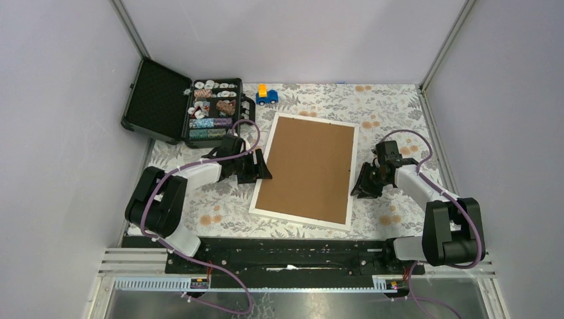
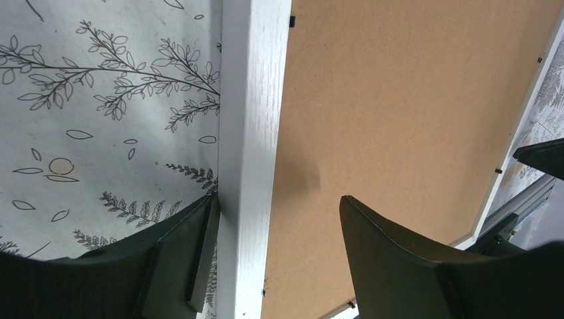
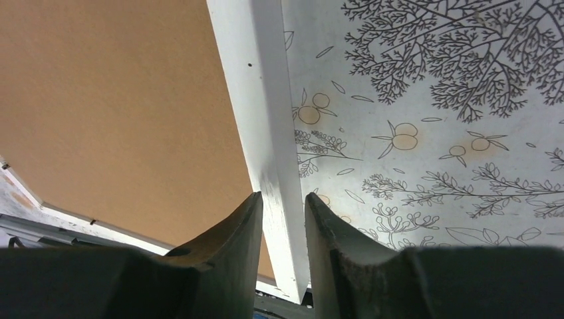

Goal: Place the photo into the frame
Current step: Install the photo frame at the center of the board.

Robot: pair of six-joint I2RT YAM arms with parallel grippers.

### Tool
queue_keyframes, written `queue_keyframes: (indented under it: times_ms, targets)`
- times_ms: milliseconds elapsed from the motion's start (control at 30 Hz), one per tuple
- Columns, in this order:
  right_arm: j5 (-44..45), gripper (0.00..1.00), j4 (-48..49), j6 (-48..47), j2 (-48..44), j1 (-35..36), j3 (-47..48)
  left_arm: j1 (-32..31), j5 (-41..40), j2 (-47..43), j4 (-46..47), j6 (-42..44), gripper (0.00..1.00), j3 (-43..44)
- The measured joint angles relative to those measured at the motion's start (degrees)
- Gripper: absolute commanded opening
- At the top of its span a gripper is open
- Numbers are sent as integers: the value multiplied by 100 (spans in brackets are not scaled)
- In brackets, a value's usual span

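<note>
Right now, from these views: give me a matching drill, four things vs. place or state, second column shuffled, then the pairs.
1. large white rectangular picture frame with brown back
2. small blue and yellow toy truck
3. black case of poker chips
4. left gripper

A. open, astride the frame's left rail
B. far left, lid open
C. flat in the middle, back up
D. far edge, right of the case

Pairs: 1-C, 2-D, 3-B, 4-A

Floral table (image 1: 392, 119): frame (image 1: 308, 171), case (image 1: 179, 103), toy car (image 1: 267, 95)
</note>
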Motion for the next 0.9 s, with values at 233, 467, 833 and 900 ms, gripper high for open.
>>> queue_keyframes:
  times_ms: [233,467,833,900]
  targets:
    - [-122,35,52,98,-22,0,-74,4,0,-2,0,-26,72,0]
    - [-116,36,-35,310,-175,149,-216,7,0,-2,11,-42,72,-4]
    - [44,41,-81,579,-297,413,-348,4,44,7,20,-44,72,-2]
    - [166,41,-131,640,-435,415,-348,4,50,11,22,-44,71,-2]
